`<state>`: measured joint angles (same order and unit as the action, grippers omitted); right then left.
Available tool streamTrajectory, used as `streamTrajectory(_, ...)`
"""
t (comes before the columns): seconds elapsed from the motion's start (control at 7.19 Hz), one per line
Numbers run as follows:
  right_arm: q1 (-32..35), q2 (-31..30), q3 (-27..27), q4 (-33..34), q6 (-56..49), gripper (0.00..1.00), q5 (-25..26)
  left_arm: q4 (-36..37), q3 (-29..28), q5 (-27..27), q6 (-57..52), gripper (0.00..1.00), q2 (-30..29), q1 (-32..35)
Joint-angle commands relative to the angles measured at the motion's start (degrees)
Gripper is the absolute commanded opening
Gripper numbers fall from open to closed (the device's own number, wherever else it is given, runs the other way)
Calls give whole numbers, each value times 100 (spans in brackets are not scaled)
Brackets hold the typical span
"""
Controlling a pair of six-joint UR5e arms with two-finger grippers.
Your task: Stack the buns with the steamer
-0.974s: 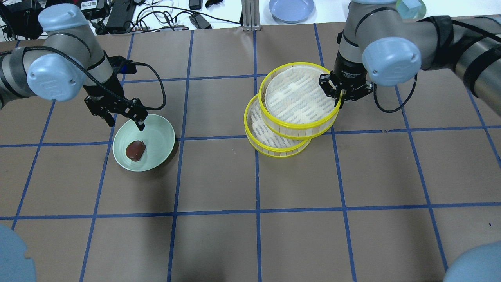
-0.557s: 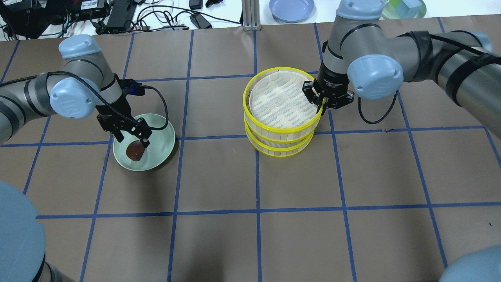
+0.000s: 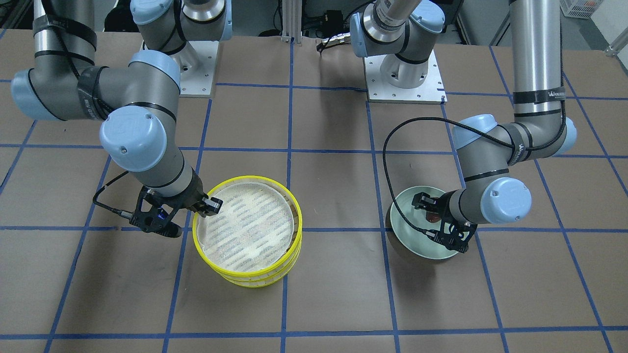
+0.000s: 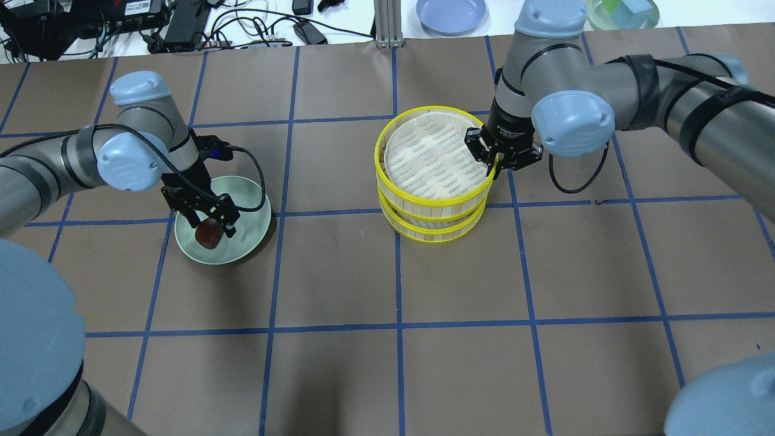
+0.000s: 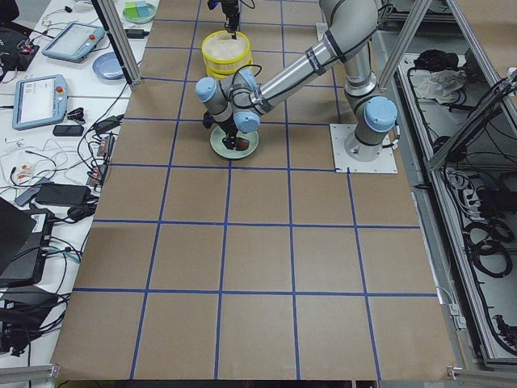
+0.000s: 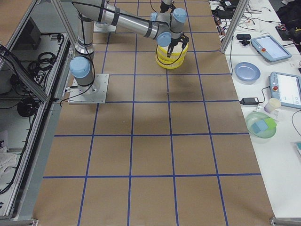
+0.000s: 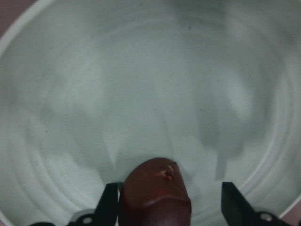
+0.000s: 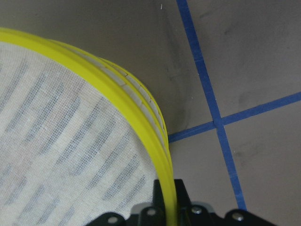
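Pale-green plate (image 4: 251,225) on blue-gridded brown table (image 4: 460,272); blue plate (image 4: 451,13) beyond its far edge.

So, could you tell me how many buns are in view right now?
1: a dark reddish-brown bun lies in the pale-green plate, between the left gripper's open fingers. Another may be hidden in the lower steamer tray, covered by the upper steamer tray.

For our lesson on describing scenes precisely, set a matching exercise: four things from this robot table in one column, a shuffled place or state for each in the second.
Things:
1. brown bun
2. top steamer tray
3. right gripper
4. blue plate

Places or states:
A. beyond the far edge of the brown paper
B. lying in the pale-green plate
C. stacked on the lower steamer tray
D. shut on a yellow rim

Pairs: 1-B; 2-C; 3-D; 4-A
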<state>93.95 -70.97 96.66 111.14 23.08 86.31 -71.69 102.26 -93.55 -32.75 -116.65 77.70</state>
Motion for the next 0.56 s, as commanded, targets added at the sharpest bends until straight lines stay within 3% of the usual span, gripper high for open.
streamTrajectory(0.0,0,-5,72,4,21,0,-44,-11,-65,12,14,0,-42,0)
streamTrajectory(0.42,9,4,81,39,30,0,-44,-64,-608,48,67,0,229,52)
